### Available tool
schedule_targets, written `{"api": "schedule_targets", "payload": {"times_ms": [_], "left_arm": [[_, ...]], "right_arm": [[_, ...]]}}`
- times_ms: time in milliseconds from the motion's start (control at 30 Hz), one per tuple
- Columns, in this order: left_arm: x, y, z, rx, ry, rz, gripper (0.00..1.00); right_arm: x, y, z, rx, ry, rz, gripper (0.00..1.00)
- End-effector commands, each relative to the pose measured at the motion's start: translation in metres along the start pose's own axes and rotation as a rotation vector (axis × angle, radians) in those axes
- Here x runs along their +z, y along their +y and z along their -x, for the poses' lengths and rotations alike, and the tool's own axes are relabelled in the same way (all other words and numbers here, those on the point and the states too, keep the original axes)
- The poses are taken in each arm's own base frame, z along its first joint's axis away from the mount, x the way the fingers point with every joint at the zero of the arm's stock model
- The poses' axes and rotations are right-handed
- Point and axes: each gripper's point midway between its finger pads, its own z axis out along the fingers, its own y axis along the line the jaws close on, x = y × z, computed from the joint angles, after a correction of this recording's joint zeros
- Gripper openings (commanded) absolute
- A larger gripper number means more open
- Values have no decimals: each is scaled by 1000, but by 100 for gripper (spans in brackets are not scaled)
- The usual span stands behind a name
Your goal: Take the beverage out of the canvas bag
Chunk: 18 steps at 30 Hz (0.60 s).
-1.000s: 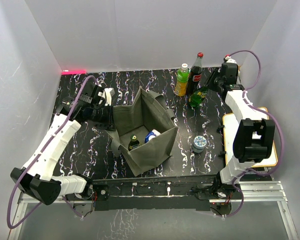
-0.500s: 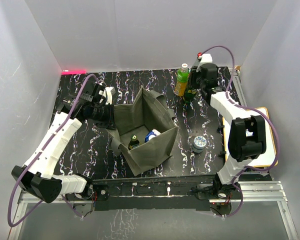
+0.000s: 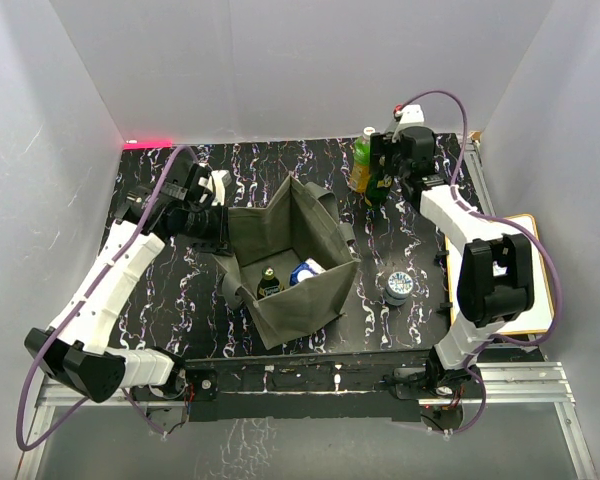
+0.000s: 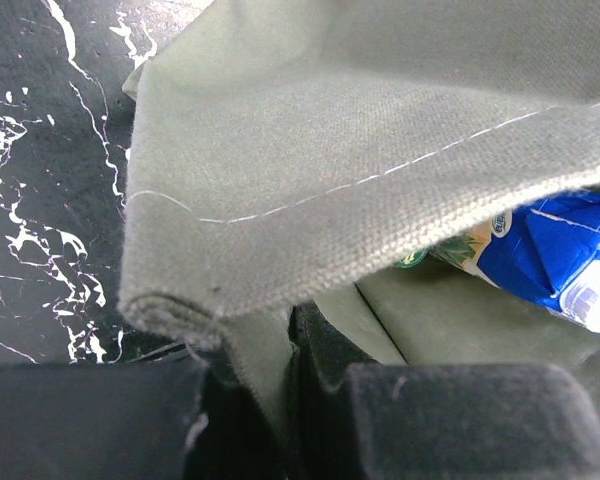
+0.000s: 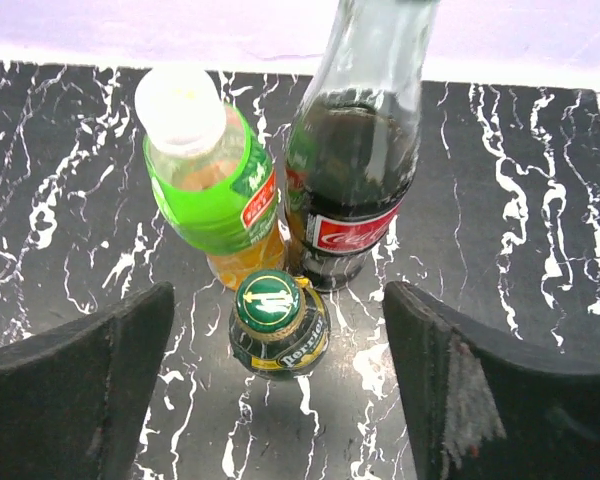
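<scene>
The olive-grey canvas bag [image 3: 280, 235] stands open mid-table. Inside it are a dark bottle [image 3: 269, 283] and a blue-and-white drink pack [image 3: 305, 270] [image 4: 550, 250]. My left gripper [image 3: 218, 225] [image 4: 280, 350] is shut on the bag's left rim, with fabric pinched between the pads. At the back right my right gripper [image 3: 380, 170] [image 5: 280, 345] is open. A small green glass beverage bottle [image 5: 278, 325] stands upright on the table between its fingers [image 5: 100, 380], touching neither.
Just behind the green bottle stand a green-labelled orange drink bottle [image 5: 208, 180] [image 3: 361, 160] and a cola bottle [image 5: 355, 170]. A can [image 3: 398, 287] sits right of the bag. A wooden board [image 3: 540, 270] lies at the table's right edge. White walls enclose the table.
My right gripper carried the green bottle left to the two standing bottles, set it upright and opened. The left gripper kept its hold on the bag rim.
</scene>
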Motion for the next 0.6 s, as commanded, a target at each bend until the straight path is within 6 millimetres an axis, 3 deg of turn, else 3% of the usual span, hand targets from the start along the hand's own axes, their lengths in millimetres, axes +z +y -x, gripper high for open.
{"api": "schedule_targets", "payload": {"times_ms": [0,167,300,433,500,567], "left_arm": [[-15,-9,31,20,-128,-22,4],[-14,-12,33,1,-124,-33,4],[-13,-16,36,-18,-136,-51,4],[-14,-24,46,-41,-174,-88,3],[-16,-29,52,-45,-195,-109,3],[-17,-32,56,-49,-210,-125,3]], "right_arm": [[-41,-9,79,41,-143,-32,93],[-87,-1,59,115,-98,22,97],[-129,16,15,233,-19,107,98],[-168,47,-34,348,85,270,98],[-184,58,-42,374,95,335,98],[-197,63,-32,364,68,378,98]]}}
